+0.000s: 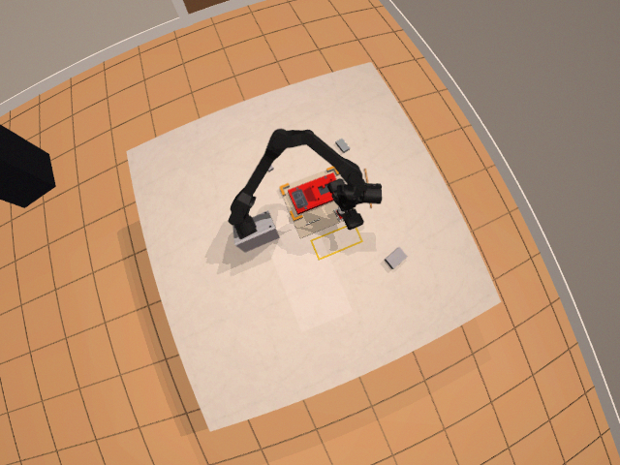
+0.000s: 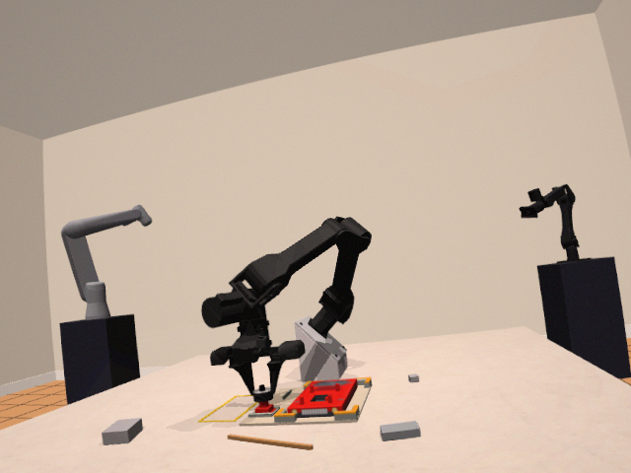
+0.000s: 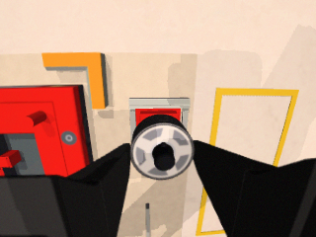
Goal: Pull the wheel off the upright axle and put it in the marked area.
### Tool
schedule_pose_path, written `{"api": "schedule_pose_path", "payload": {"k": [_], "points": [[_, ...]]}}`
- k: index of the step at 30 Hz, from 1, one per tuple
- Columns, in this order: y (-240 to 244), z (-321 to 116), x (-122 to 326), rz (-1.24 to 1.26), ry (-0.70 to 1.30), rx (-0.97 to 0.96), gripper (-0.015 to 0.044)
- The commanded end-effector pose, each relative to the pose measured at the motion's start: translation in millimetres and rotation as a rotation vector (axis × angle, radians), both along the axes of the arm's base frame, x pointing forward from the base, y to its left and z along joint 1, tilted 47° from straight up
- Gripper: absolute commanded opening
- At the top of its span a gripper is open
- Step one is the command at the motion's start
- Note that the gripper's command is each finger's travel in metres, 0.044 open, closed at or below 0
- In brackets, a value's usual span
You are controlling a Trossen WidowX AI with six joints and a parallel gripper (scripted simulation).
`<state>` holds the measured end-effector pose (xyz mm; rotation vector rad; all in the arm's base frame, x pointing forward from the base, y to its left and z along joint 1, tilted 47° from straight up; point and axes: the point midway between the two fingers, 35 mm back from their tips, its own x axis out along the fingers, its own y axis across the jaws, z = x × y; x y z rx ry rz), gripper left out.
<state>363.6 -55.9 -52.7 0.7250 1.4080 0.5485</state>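
The wheel (image 2: 263, 395) (image 3: 148, 158), black with a light spoked face, is around the dark upright axle (image 2: 262, 387) (image 3: 163, 158), whose tip shows through its middle. The axle stands on a small red base (image 2: 264, 408) (image 3: 158, 113). My gripper (image 2: 263, 392) (image 3: 161, 148) points down and is shut on the wheel, one finger on each side. In the top view the arm hides the wheel. The marked area, a yellow outline (image 1: 340, 250) (image 2: 216, 421) (image 3: 257, 92), lies beside the base, to the right in the wrist view.
A red panel (image 1: 311, 194) (image 2: 301, 403) (image 3: 30, 99) sits between orange corner brackets (image 1: 284, 189) (image 2: 348, 413) (image 3: 98, 89), left of the wheel in the wrist view. A wooden stick (image 2: 269, 441) and grey blocks (image 1: 395, 258) (image 2: 399, 431) lie around on the table.
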Motion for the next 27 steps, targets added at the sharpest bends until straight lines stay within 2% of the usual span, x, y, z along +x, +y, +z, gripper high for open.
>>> {"api": "schedule_pose_path", "payload": {"k": [1,27], "points": [[-19.3,13.8,-4.6,-0.042,0.003,-0.005,0.0000],[-24.4,18.7,-6.0,-0.045,0.003,-0.004,0.0000]]}}
